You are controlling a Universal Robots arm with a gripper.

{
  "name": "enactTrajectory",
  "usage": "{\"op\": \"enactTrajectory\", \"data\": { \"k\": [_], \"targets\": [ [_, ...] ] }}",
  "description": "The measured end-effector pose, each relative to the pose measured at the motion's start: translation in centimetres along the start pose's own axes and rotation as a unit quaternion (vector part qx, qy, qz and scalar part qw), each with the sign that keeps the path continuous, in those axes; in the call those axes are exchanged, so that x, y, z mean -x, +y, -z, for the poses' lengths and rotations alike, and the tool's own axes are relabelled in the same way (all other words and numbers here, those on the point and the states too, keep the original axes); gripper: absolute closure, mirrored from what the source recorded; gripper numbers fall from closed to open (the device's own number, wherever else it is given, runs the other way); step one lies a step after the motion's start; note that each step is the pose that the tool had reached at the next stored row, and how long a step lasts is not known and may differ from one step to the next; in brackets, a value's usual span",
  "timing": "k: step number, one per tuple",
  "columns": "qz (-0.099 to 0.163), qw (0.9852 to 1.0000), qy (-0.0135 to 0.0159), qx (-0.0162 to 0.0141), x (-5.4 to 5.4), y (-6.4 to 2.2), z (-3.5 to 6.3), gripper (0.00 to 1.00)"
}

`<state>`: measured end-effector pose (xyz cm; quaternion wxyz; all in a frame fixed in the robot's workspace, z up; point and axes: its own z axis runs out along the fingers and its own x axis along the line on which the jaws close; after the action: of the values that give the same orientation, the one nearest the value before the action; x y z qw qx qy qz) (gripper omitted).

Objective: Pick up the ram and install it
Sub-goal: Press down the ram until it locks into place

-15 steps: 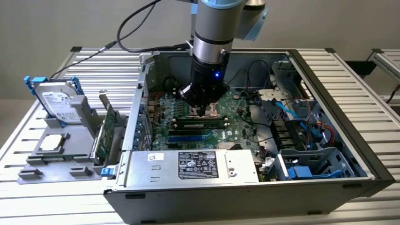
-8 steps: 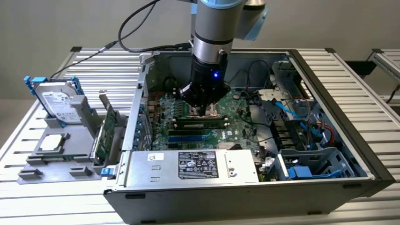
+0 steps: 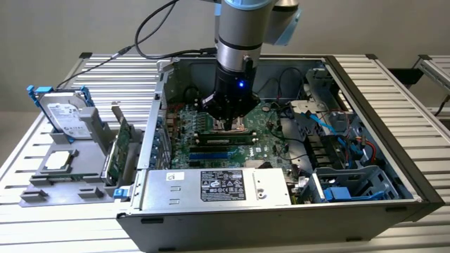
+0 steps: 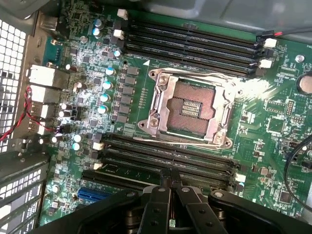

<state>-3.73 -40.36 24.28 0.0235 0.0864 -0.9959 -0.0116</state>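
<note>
The ram (image 3: 225, 140) is a narrow green stick with dark chips. It stands on edge in a black memory slot on the motherboard, beside the CPU socket (image 4: 187, 109). In the wrist view the ram (image 4: 127, 171) runs along the slot row nearest my fingers. My gripper (image 3: 231, 125) points straight down inside the open computer case, just over the slot rows. Its two black fingers are pressed together with nothing between them, and the gripper (image 4: 170, 181) has its tips at the ram's top edge. Whether they touch it I cannot tell.
Another bank of black slots (image 4: 190, 41) lies on the socket's far side. The power supply (image 3: 218, 187) and blue cables (image 3: 320, 124) crowd the case. Outside, on the exterior view's left, a grey holder (image 3: 60, 179) carries a hard drive (image 3: 67, 113) and a green expansion card (image 3: 121, 145).
</note>
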Motion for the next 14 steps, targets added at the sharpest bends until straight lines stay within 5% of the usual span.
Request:
{"op": "enactTrajectory", "data": {
  "k": [8, 14],
  "targets": [
    [-0.041, 0.9991, -0.0059, -0.0023, 0.00, 0.00, 0.00, 0.89],
    [-0.058, 0.9983, -0.0070, -0.0022, 0.00, 0.00, 0.00, 0.89]
  ]
}}
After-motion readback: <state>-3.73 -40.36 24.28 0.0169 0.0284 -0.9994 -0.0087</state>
